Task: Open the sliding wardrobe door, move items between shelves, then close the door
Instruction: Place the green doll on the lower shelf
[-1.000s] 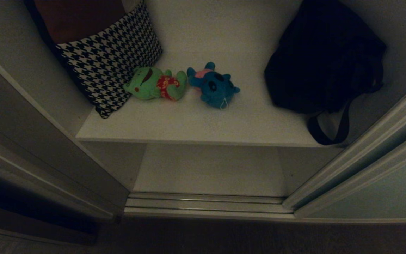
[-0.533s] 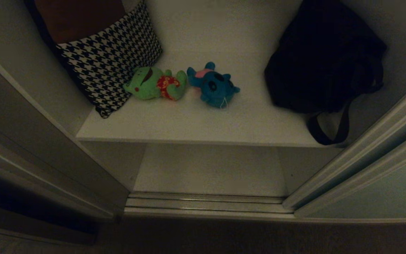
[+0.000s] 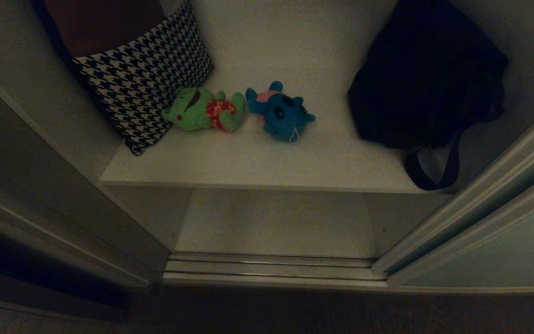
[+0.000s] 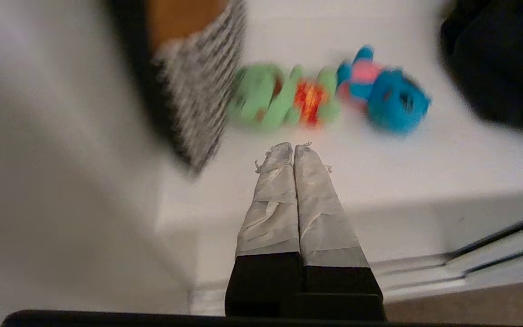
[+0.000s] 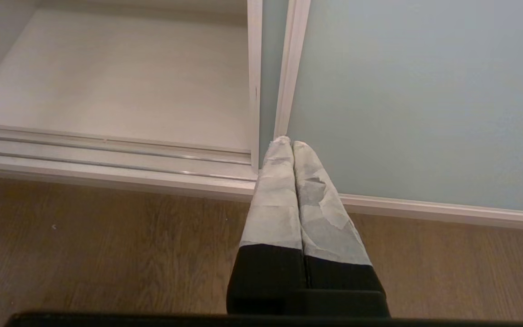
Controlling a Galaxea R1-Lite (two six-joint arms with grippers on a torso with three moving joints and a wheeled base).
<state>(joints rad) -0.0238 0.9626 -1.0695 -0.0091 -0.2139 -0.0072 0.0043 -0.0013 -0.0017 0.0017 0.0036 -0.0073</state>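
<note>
Green plush toy (image 3: 204,111) and teal-blue plush toy (image 3: 281,113) are lying on the upper white shelf (image 3: 257,167); left gripper (image 4: 293,146), fingers pressed together, is pointing at them, touching nothing

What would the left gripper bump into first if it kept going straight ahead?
Probably the green toy. The shut left gripper points at it across the bare shelf, near its red patch; depth is hard to judge, so it might touch the shelf first.

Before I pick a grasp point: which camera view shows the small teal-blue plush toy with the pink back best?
The head view: the small teal-blue plush toy with the pink back lies sharp and whole there. The left wrist view shows it nearer but smeared. The right wrist view misses it.
</note>
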